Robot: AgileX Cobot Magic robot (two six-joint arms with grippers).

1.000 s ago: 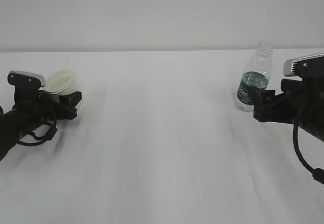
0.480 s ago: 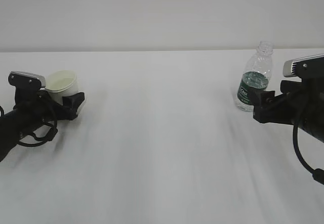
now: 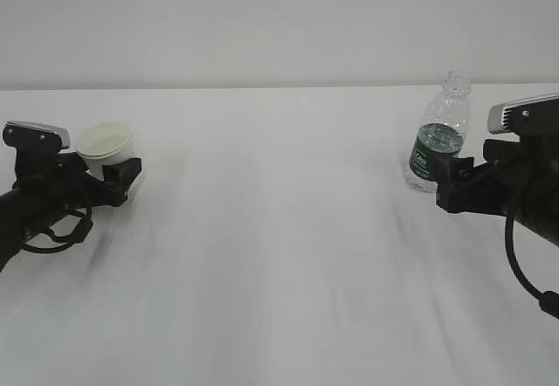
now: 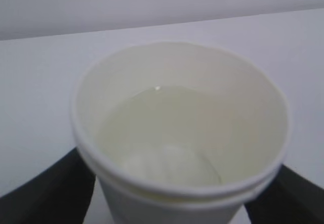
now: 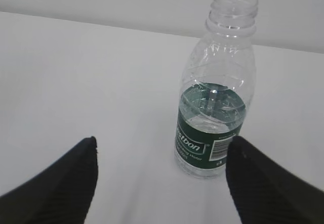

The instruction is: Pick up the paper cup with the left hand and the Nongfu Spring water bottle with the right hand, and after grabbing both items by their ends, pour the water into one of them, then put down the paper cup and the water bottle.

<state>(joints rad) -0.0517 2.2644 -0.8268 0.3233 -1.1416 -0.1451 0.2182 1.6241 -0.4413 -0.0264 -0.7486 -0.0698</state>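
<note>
Judging the put-down nearly finished, we thought the left hand (image 3: 109, 181), its fingers spread wide beside the paper cup (image 4: 179, 148), should back straight off without nudging it. The right hand (image 5: 159, 181) stood wide open, apart from the water bottle (image 5: 215, 89). We counted one cup, one bottle, both upright on the table (image 3: 279, 255), well apart.

The white table (image 3: 288, 255) lay bare across the whole middle, so either of my arms could sweep there freely. At the far left the paper cup (image 3: 106, 146) stood upright between the fingers of my left hand (image 3: 100, 181), blocking its way forward. At the far right the water bottle (image 3: 438, 137) stood just beyond my right hand (image 3: 450, 185), whose spread fingers left a clear lane toward it.
</note>
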